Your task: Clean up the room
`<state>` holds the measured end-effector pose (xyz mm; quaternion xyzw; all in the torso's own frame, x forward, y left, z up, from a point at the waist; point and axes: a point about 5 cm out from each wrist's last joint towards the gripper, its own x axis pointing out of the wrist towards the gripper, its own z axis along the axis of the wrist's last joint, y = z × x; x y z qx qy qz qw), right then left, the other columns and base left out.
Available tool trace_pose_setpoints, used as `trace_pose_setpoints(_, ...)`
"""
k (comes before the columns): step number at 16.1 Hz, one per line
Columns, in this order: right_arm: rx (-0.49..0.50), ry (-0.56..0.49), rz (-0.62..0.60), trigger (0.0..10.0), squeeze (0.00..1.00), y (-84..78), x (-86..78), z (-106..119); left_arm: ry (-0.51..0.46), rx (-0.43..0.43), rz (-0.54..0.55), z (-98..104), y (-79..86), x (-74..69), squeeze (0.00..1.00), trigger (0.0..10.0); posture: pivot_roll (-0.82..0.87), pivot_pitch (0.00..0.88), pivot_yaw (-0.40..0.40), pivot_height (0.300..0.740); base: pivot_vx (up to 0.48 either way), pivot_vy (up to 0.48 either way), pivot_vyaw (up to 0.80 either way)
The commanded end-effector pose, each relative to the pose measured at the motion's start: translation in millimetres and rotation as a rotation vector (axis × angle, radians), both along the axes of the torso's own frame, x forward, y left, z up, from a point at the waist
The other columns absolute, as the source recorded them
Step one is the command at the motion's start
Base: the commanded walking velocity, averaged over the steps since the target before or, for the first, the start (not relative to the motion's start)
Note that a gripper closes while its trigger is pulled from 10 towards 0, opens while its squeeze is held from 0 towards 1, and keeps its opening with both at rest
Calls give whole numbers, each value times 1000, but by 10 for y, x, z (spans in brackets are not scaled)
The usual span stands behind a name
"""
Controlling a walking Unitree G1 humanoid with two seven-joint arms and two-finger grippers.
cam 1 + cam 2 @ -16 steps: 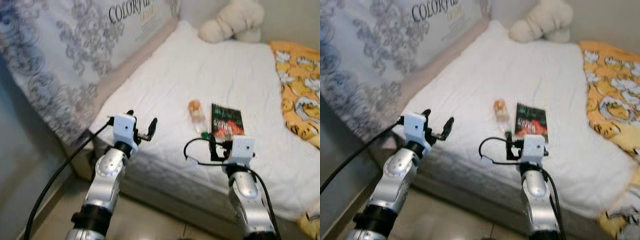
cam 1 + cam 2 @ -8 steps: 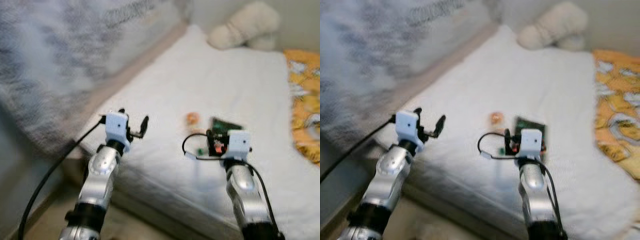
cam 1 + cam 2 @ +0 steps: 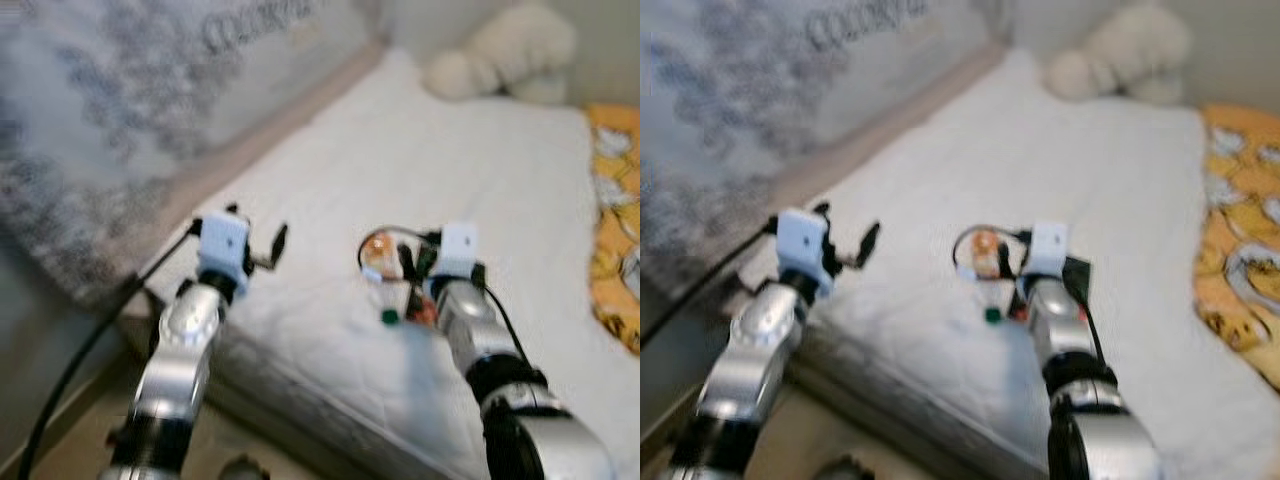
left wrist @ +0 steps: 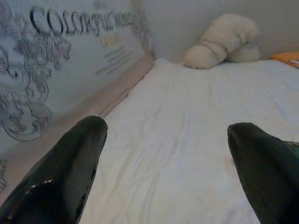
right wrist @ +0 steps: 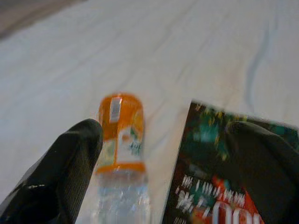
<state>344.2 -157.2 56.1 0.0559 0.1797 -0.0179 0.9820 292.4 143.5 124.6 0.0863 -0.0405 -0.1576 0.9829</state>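
Where the right gripper [image 5: 159, 154] hangs low over the bed [image 3: 480, 160], its 2 black fingers [image 5: 65, 168] stand spread apart, released, holding nothing. Between them in the right wrist view lie a clear bottle [image 5: 120, 154] with an orange label, on its side, and a dark booklet [image 5: 219, 182] with red and green print, just beside each other on the white sheet. One finger sits close to the bottle's label side, the other over the booklet's far edge; contact cannot be told.

From the head views, blurred: the bottle [image 3: 379, 262] lies at 9 o'clock of the right wrist, its green cap [image 3: 389, 317] toward the near bed edge. The booklet is mostly hidden behind the arm.

Left gripper [image 4: 166, 163]: fingers wide apart, empty, held above the near left part of the mattress, pointing up the bed. Well apart from the bottle, at its 9 o'clock.

Farther out: a cream plush toy [image 3: 505, 55] at 12 o'clock by the head of the bed, a yellow patterned blanket [image 3: 618, 200] at 3 o'clock, a printed grey-white panel [image 4: 60, 60] with lettering standing along the bed's left side.
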Motion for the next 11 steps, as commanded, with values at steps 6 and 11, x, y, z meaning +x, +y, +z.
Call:
trace_pose_setpoints(6,-15,9,-55,10000,0,36,102,62,58,66,64,56,248,-445,0,10000,320,161,-101,740,0,0,0)
trace_pose_setpoints(11,-7,106,-55,10000,0,135,37,-75,158,83,42,71,167,-869,0,10000,370,271,-106,740,0,0,0)
